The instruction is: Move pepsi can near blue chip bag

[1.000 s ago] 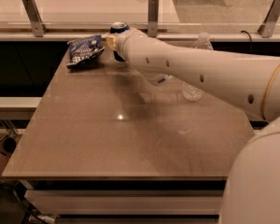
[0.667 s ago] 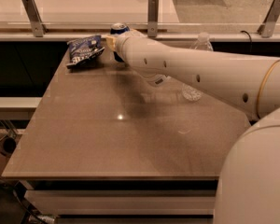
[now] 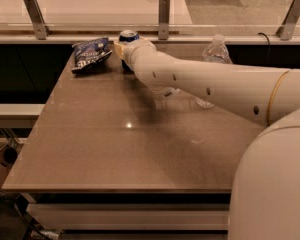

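The pepsi can [image 3: 128, 35], dark blue with a silver top, stands upright at the far left of the table [image 3: 90, 149]. Only its top and a bit of its lower body show. The rest is hidden behind the end of my arm. The blue chip bag [image 3: 91, 52] lies flat just left of the can, with a small gap between them. My gripper [image 3: 121, 50] is at the can, at its front and left side, mostly covered by my white wrist [image 3: 140, 56]. My arm reaches in from the lower right across the table.
A clear plastic water bottle [image 3: 216, 49] stands at the far right, partly hidden behind my arm. A glass rail with metal posts [image 3: 163, 10] runs along the back edge. The table's left edge drops to a lower shelf [image 3: 15, 109].
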### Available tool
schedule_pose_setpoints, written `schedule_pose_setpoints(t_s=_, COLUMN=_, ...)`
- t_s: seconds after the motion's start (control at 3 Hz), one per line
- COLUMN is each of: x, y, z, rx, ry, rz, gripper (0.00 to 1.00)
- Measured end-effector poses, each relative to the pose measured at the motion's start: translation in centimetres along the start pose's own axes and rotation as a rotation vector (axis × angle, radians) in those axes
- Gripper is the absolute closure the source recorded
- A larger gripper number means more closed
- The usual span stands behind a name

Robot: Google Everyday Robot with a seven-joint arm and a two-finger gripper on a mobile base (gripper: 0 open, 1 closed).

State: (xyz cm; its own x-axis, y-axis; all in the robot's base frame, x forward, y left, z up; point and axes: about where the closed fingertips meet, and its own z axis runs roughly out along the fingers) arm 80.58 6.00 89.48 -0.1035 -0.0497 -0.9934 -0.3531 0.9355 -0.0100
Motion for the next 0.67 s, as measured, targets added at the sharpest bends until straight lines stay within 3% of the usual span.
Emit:
schedule_pose_setpoints(t_s=0.33, x=-0.09, y=0.11, z=-0.01, rx=-0.001, ry=-0.001, rz=0.0, gripper=0.83)
schedule_pose_setpoints(t_s=0.67, x=-0.18, y=0.19, z=-0.01, rx=-0.002, ry=-0.002, rz=0.0, gripper=0.59)
